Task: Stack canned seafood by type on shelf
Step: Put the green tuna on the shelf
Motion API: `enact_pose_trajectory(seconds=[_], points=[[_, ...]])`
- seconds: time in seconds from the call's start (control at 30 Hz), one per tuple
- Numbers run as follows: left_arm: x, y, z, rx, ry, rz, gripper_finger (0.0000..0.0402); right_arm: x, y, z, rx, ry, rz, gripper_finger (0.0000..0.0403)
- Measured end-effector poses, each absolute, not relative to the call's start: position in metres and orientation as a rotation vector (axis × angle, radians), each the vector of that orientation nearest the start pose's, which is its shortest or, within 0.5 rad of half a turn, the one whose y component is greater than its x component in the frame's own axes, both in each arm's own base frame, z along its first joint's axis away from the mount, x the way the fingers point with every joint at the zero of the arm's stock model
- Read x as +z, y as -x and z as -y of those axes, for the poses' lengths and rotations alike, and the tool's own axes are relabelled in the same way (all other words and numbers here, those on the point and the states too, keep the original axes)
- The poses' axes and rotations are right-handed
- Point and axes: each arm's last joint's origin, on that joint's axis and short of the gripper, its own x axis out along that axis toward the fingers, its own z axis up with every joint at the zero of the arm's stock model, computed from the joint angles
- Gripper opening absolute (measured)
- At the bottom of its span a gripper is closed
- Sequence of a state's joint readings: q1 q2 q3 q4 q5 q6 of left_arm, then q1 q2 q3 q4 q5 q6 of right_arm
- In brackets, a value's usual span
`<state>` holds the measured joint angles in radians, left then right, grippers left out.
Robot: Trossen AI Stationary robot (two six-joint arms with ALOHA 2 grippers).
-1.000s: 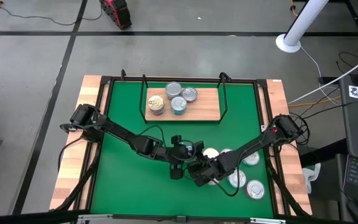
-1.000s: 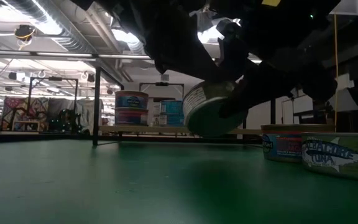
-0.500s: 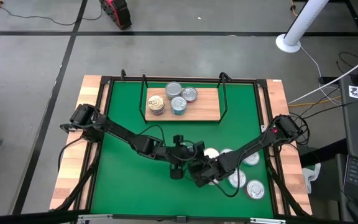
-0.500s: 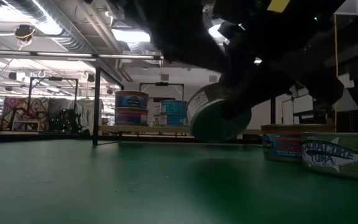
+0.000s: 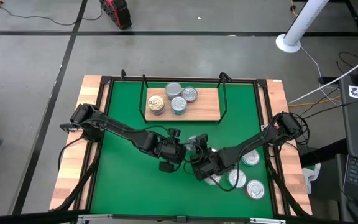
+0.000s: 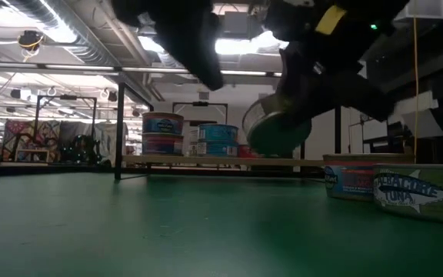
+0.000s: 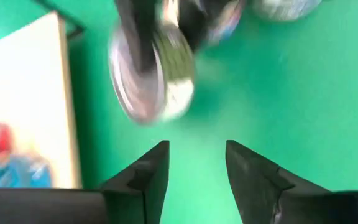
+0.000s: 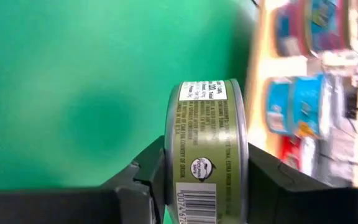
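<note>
Holding an olive-sided tin (image 8: pixel 207 149) on edge between its two fingers, our right pincer (image 8: pixel 205 171) hangs above the green mat (image 5: pixel 123 118) near the middle of the counter (image 5: pixel 70 171), with the tin clear of the surface, as the low view confirms (image 6: pixel 277 127). Our left pincer (image 7: pixel 196 165) sits just beside it, fingers parted and gripping nothing; its wrist view shows the carried tin's silvery lid (image 7: pixel 160 74) ahead of the empty gap. The shelf (image 5: pixel 210 106), a light-wood board between thin black wire uprights, lies at the far side of the mat and already carries four stacks of tins (image 5: pixel 174 98), among them a teal-sided stack (image 8: pixel 291 106) and one with a pale gold lid (image 5: pixel 156 102). Several loose tins (image 5: pixel 250 188) rest on the mat near the right arm. We judge the step in hand to be the carry to the shelf. To do it well, we would turn the wrist so the lid faces up before descending, choose a spot according to the label colour (no olive stack is plainly visible, so a bare part of the board seems apt), pass between the wire uprights without brushing them, and release only once the tin sits flat. We would keep the left arm clear of the route
</note>
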<state>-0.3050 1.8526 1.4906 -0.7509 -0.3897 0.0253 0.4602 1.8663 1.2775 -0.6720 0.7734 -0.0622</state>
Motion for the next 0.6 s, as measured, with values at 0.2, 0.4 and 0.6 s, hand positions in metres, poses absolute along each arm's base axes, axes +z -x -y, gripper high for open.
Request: enact_pose_trajectory(seconds=[0.2,0.4,0.6], points=[[0.242,-0.357,0.099,0.122,-0.509,-1.203,0.0128,0.201,-0.331,-0.108,-0.364,0.846,-1.107,0.0144],[0.24,-0.342,0.088,0.189,-0.512,-1.356,0.0105,0.204,-0.341,-0.061,-0.441,0.877,-1.19,0.0142],[0.24,-0.336,0.075,0.283,-0.449,-1.435,0.0083,0.204,-0.352,-0.014,-0.503,0.828,-1.236,0.0141]])
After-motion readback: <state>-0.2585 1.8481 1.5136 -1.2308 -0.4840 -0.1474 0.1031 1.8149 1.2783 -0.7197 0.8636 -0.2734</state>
